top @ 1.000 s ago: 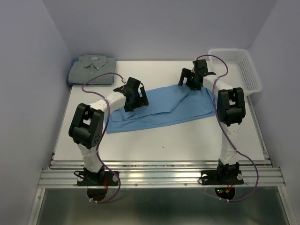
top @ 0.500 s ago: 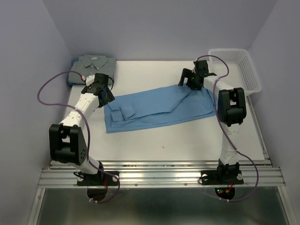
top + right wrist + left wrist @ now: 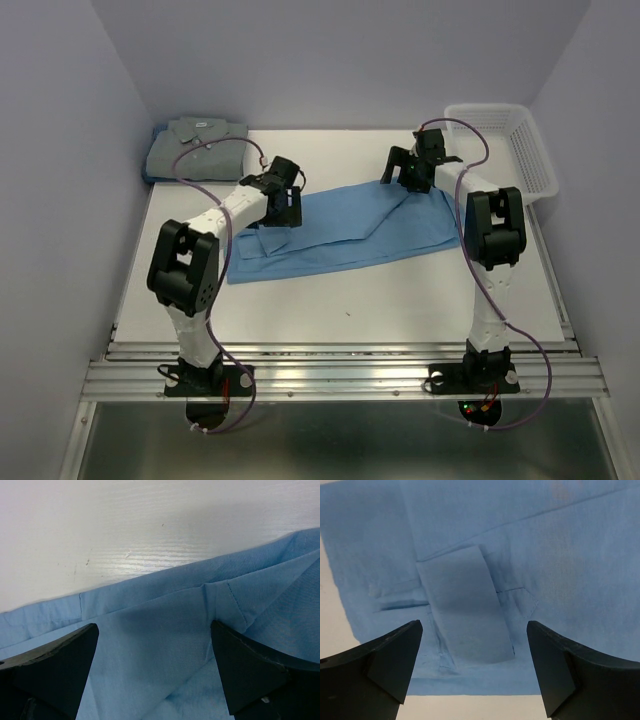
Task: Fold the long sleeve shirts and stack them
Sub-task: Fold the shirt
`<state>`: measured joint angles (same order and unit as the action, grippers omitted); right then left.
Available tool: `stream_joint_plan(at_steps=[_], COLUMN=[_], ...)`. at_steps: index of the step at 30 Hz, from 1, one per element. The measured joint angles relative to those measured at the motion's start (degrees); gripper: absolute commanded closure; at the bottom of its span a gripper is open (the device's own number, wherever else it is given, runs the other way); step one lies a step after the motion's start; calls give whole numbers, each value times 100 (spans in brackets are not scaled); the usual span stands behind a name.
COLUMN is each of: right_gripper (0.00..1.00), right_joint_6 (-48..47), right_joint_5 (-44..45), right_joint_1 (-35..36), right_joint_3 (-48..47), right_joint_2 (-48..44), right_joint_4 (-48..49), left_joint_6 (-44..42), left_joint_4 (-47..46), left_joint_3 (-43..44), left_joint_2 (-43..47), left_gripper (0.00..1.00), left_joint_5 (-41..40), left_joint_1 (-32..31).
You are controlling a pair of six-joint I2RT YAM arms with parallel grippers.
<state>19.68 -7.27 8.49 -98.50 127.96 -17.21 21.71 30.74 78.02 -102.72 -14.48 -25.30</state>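
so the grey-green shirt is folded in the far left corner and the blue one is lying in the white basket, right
Not quite: the blue shirt lies spread on the table, outside the white basket, as the top external view shows. The grey-green shirt is folded in the far left corner.

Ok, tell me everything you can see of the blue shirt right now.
The blue shirt is light sky-blue cloth, lying flat on the white table, folded into a long band running left to right, with stitched seams and a diagonal fold line. A small rectangular flap lies near its left end. The left gripper and right gripper hang open above it, neither gripping.
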Motion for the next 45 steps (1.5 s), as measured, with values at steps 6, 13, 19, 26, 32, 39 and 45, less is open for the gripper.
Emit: stream_joint_plan(at_steps=[6, 13, 19, 26, 32, 39, 45], right_gripper=[0, 0, 0, 0, 0, 0, 0], right_joint_6=[4, 2, 22, 66, -116, -323, 114], right_joint_5=[0, 11, 17, 13, -186, -437, -227], right_joint_1=[-2, -2, 0, -17, -46, -98, -66], right_joint_3=[37, 85, 118, 166, 166, 459, 2216], right_joint_2=[-9, -33, -42, -61, -74, -428, -2055], right_joint_4=[35, 94, 120, 166, 155, -144, -195], left_joint_6=[-179, -33, 490, 892, 802, 282, 44], left_joint_4=[155, 498, 798, 1329, 1388, -157, -1082], left_joint_3=[164, 153, -455, -1132, -905, -531, 118], left_joint_2=[-605, -824, -442, 426, 595, 883, 2], left_gripper=[1, 1, 1, 1, 1, 1, 1], left_joint_5=[44, -439, -1012, -1628, -1443, 717, 1832], left_joint_1=[-293, -328, 348, 1427, 1515, 1478, 1399])
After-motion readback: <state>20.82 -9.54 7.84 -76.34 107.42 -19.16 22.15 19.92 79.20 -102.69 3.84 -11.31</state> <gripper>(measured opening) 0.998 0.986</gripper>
